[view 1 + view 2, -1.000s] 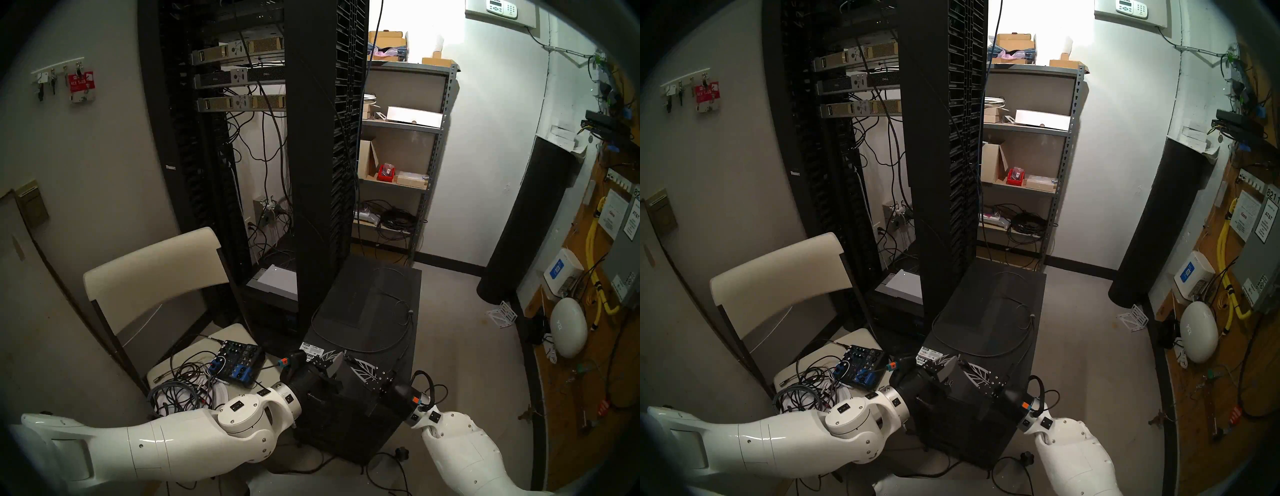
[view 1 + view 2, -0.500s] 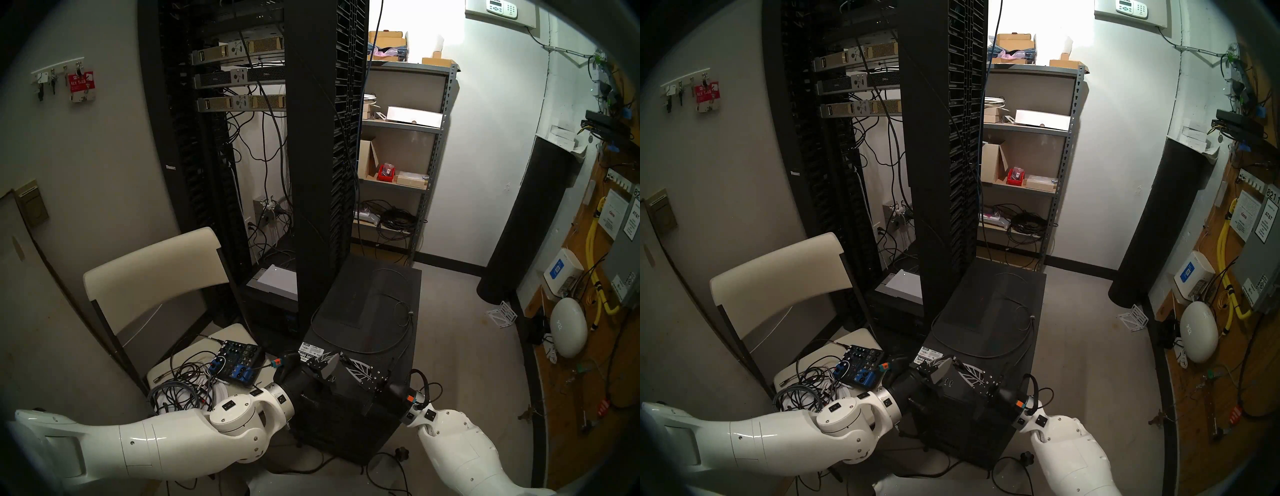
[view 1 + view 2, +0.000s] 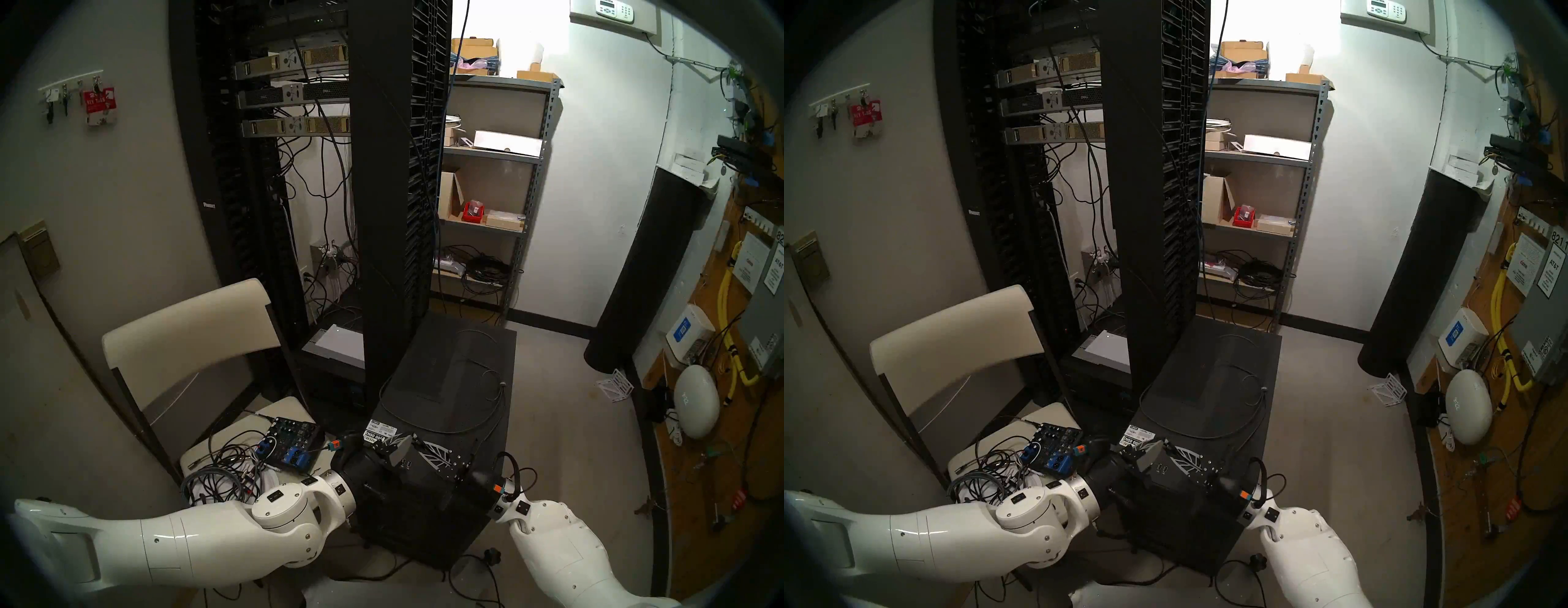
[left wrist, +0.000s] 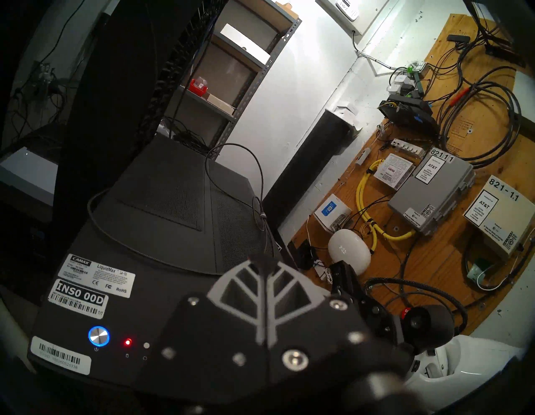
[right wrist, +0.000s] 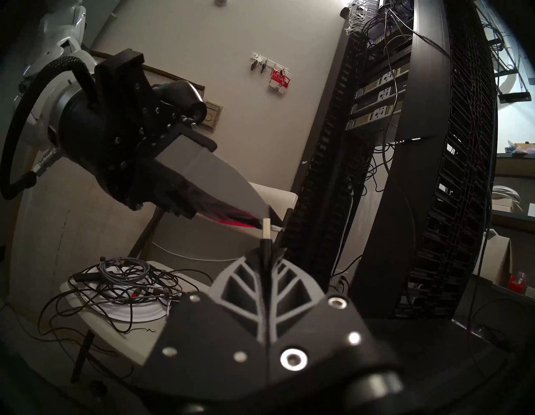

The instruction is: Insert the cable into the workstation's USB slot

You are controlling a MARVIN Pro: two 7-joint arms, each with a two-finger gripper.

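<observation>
Cable [image 5: 265, 231] plug visible only right-wrist view.

1. The grey floor [image 3: 551, 424] carries the black workstation [image 3: 432, 509], standing beside a tall server rack [image 3: 394, 191].
2. The thin cable [image 3: 488, 416] lies looped on the workstation's top.
3. A folding chair [image 3: 191, 339] holds an audio mixer [image 3: 292, 443] and tangled cords [image 3: 220, 475].

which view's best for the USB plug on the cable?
Right wrist. The USB plug sticks up from the shut right gripper, pale tip clear and close to the left gripper. Head views: only a dark speck among the fingers. Left wrist: just the cable looping over the workstation.
</observation>
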